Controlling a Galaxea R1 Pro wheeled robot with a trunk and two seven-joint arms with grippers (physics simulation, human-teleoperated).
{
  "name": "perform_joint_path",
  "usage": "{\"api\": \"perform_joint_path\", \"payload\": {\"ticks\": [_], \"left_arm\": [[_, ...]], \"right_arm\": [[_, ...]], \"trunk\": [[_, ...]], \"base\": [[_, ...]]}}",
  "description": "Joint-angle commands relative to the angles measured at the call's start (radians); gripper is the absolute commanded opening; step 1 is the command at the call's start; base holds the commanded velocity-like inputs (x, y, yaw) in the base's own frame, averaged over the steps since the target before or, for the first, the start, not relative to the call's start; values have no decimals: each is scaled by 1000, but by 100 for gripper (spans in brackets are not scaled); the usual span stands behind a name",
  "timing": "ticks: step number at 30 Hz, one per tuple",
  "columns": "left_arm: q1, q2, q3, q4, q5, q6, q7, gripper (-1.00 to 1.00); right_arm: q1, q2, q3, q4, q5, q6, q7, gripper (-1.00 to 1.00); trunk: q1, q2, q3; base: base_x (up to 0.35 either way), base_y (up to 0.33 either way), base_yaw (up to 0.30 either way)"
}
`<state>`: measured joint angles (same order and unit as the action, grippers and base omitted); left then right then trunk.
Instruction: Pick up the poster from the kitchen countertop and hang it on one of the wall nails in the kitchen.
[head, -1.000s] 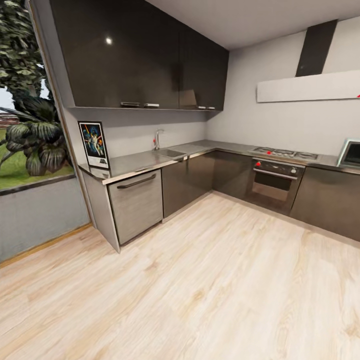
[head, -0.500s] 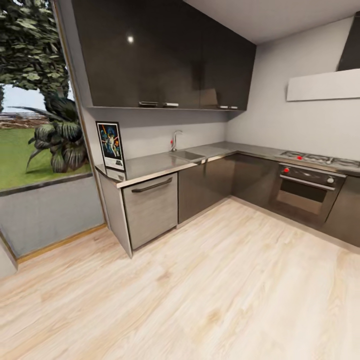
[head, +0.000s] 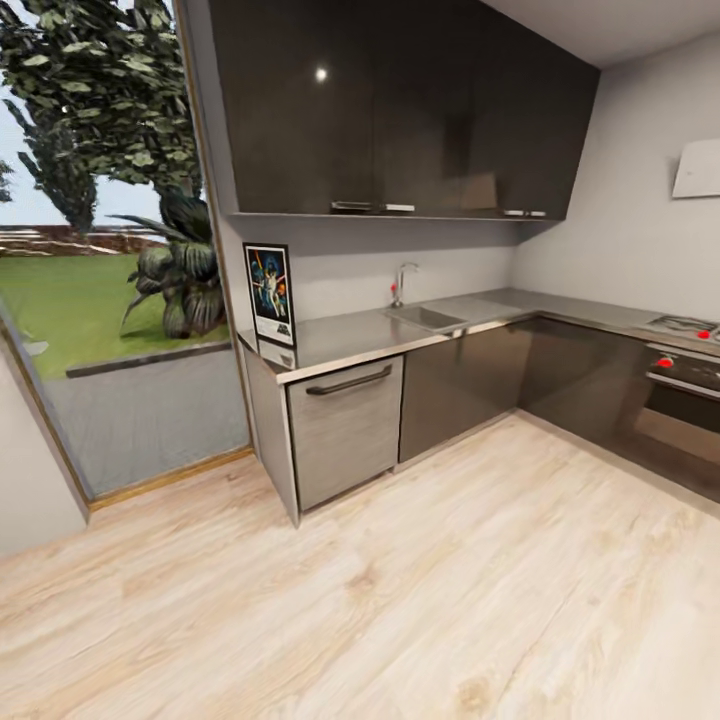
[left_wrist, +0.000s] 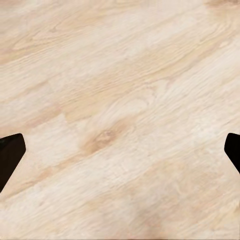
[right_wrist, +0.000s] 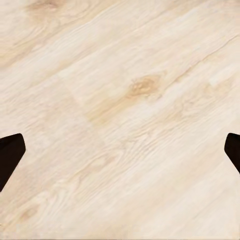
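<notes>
Still well short of the kitchen countertop (head: 350, 340), where the poster (head: 271, 294) stood propped upright at its window end. Left gripper (left_wrist: 120, 150) and right gripper (right_wrist: 120, 150) spread wide, empty, over wooden floor (head: 450, 580). Too far off to topple the leaning frame with a careless reach.

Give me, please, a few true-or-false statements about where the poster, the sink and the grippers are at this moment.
1. The poster stands upright at the end of the kitchen countertop nearest the window. True.
2. The poster lies flat in the sink. False: it stands apart from the sink.
3. The left gripper is open over bare wood floor. True.
4. The right gripper grips the poster. False: it is open and empty.
</notes>
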<state>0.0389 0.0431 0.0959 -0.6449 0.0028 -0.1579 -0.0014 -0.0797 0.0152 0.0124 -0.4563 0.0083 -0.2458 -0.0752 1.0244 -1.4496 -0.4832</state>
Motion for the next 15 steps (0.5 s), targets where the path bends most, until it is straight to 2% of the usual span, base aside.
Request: {"api": "perform_joint_path", "payload": {"ticks": [1, 15], "left_arm": [[0, 0, 1, -1, 0, -2, 0, 100], [0, 0, 1, -1, 0, -2, 0, 100]], "right_arm": [[-1, 0, 1, 1, 1, -3, -5, 100], [-3, 1, 1, 1, 1, -2, -6, 100]], "trunk": [[1, 0, -1], [1, 0, -1]], "base": [[338, 0, 294], [338, 0, 294]]}}
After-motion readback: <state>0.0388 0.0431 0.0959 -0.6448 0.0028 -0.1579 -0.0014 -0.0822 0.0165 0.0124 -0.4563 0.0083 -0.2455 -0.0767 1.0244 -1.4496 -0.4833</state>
